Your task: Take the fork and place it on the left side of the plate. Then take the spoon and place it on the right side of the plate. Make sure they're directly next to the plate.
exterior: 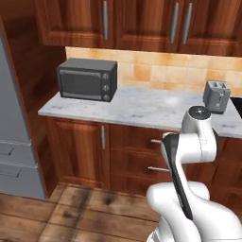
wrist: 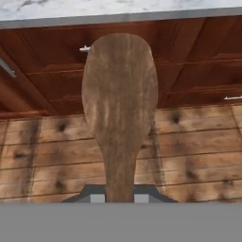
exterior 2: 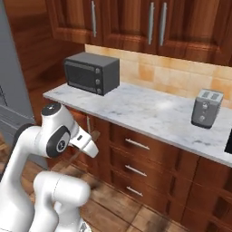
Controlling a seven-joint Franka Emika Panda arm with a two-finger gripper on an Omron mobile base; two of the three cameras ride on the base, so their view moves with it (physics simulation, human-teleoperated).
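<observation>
**Hand view: wooden spoon clamped in the gripper, facing the cabinets**

Hand view looking along the spoon [wrist: 119, 108], gripped by its straight handle at the bottom of the picture, between jaws closed tightly on it at the gripper [wrist: 119, 197]. Rising up the middle of that picture: a brown, wood-grained oval bowl, broad and rounded at the top, narrowing down into the handle. Blocking the middle of the scene beyond and covering part of a drawer handle [wrist: 85, 48].

Standing around: a grey marble counter [exterior: 142, 111], carrying a dark microwave [exterior: 88, 79] toward its left end and a grey toaster [exterior: 216, 96] well apart toward its right. Running beneath: brown wooden lower cabinets [exterior 2: 149, 158] with silver pulls. Hanging above: upper cabinets [exterior 2: 149, 22] over a tan tile backsplash [exterior: 160, 71]. Lying below: a plank floor [wrist: 198, 156]. Standing at far left: a grey refrigerator [exterior: 14, 142], cut off by the frame.

Hard to make out in the right base view: a thin brown sliver past the white wrist, perhaps the spoon, blending into the cabinet fronts behind. Finger tips showing on either side of the handle in the hand view.
</observation>
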